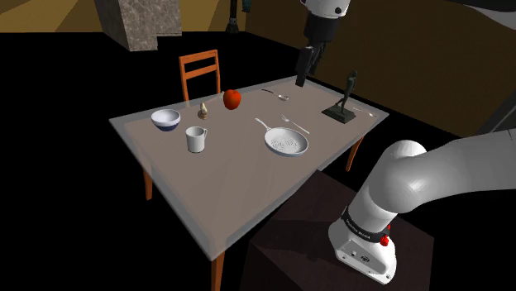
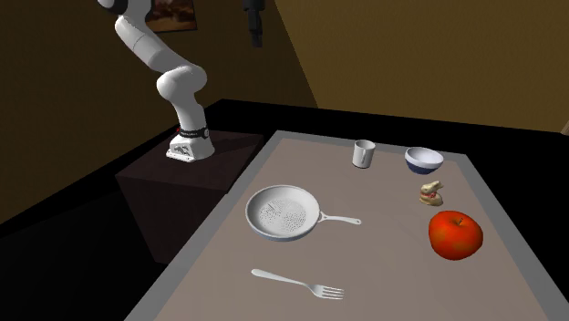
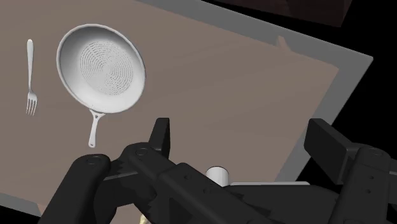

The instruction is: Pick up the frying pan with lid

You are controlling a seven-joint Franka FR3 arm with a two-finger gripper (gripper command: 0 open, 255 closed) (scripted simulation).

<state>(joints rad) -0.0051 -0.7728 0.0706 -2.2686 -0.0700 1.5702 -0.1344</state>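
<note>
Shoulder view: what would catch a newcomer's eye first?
The bright red apple near the grey-brown table's far edge is the brightest spot. The big white robot arm rises from the lower right, its black two-finger gripper hanging open high above the table. Nearer the camera lies a white round frying pan, no lid on it.

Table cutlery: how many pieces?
3: fork beside the frying pan; a spoon, it seems, near the table's far edge between apple and statuette; another piece just right of the statuette. The statuette could hide more.

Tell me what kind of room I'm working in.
Probably a dining area in a house: a table with a chair at it, laid with a fork, a bowl and a frying pan.
</note>
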